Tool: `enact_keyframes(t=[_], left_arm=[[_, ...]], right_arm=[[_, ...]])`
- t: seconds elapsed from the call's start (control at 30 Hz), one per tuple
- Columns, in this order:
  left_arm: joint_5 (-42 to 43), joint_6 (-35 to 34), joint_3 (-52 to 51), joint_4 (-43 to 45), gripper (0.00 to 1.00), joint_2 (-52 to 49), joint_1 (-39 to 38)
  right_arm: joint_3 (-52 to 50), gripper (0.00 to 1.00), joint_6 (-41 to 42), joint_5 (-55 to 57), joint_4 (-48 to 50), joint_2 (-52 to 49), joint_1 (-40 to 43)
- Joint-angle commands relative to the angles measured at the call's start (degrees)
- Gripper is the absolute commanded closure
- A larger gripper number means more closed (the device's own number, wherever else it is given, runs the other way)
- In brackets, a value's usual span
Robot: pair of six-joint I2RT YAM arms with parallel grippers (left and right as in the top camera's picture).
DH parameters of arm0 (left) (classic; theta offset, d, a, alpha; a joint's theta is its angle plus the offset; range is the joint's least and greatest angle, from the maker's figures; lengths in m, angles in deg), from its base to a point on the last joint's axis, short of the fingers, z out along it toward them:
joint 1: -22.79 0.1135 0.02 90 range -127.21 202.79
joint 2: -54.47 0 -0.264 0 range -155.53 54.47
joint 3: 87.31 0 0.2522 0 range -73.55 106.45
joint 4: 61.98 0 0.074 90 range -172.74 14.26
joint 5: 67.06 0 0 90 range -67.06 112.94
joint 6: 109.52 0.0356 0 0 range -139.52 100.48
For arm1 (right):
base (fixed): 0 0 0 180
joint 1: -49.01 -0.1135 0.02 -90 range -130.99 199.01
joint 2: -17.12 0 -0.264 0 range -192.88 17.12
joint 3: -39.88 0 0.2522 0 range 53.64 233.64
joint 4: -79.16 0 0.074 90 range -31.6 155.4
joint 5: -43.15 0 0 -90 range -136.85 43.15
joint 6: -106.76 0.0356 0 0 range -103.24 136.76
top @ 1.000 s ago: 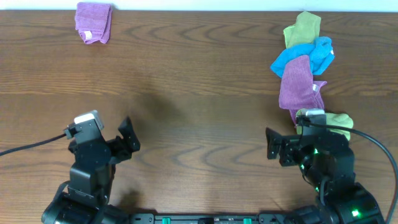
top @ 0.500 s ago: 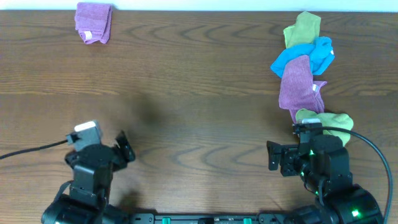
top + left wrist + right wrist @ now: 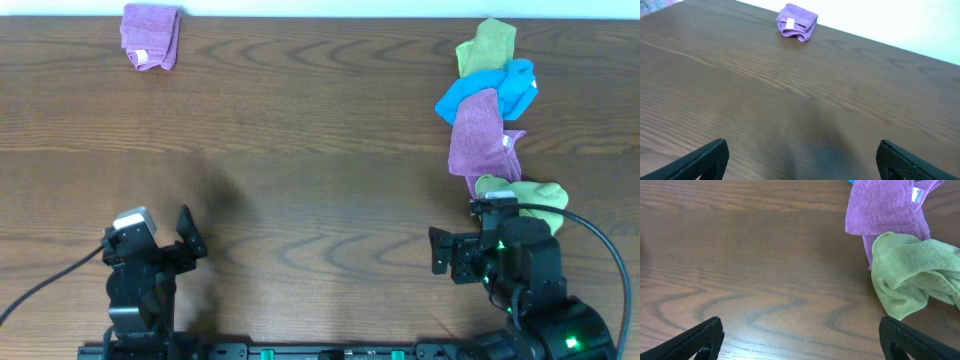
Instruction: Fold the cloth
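One wide wooden table (image 3: 320, 150), heap of crumpled cloths (image 3: 485, 120) in green, blue and purple along its right side, folded purple cloth (image 3: 150, 35) at far left corner, left gripper (image 3: 190, 233) and right gripper (image 3: 438, 250) near front edge, both spread wide, empty

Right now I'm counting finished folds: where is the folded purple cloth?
In the overhead view, the folded purple cloth lies alone near the table's far left corner, opposite the cloth pile.
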Motion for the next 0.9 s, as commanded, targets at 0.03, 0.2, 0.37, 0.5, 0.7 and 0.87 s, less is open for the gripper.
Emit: enact_keyframes(t=[0.03,0.2,0.37,0.5,0.7,0.87], left_arm=[[1.95,1.46,-2.64,0.28,0.05,3.76,0.46],[2.27,1.44,-5.7,0.24,0.05,8.37,0.46],[2.36,0.31,-8.74,0.31,0.04,10.78,0.46],[3.23,-0.5,-9.9,0.26,0.05,10.8,0.46],[3.8,-1.18,-11.13,0.28,0.05,10.78,0.46],[3.78,-1.16,-11.1,0.31,0.05,10.73,0.35]], right_arm=[[0.09,0.01,0.68,-0.02,0.02,0.26,0.26],[0.09,0.01,0.68,-0.02,0.02,0.26,0.26],[0.09,0.01,0.68,-0.02,0.02,0.26,0.26],[0.09,0.01,0.68,-0.02,0.02,0.26,0.26],[0.09,0.01,0.68,-0.04,0.02,0.26,0.26],[0.09,0.01,0.68,-0.04,0.02,0.26,0.26]])
